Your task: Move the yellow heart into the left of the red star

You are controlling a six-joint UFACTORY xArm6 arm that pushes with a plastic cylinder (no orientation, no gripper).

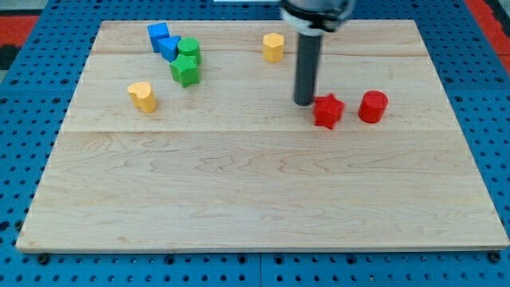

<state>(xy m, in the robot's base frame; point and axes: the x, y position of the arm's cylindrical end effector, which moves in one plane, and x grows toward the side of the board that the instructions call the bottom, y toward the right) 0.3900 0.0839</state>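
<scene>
The yellow heart [143,96] lies at the view's left on the wooden board. The red star [327,110] lies right of centre. My tip [304,103] stands just left of the red star, close to or touching its left side, and far to the right of the yellow heart. The dark rod rises from the tip to the view's top.
A red cylinder [372,106] stands right of the red star. A yellow hexagonal block [273,47] is near the top centre. Two blue blocks [163,40], a green cylinder [189,50] and a green star [185,71] cluster at the top left. The board's bottom edge [263,249] borders a blue pegboard.
</scene>
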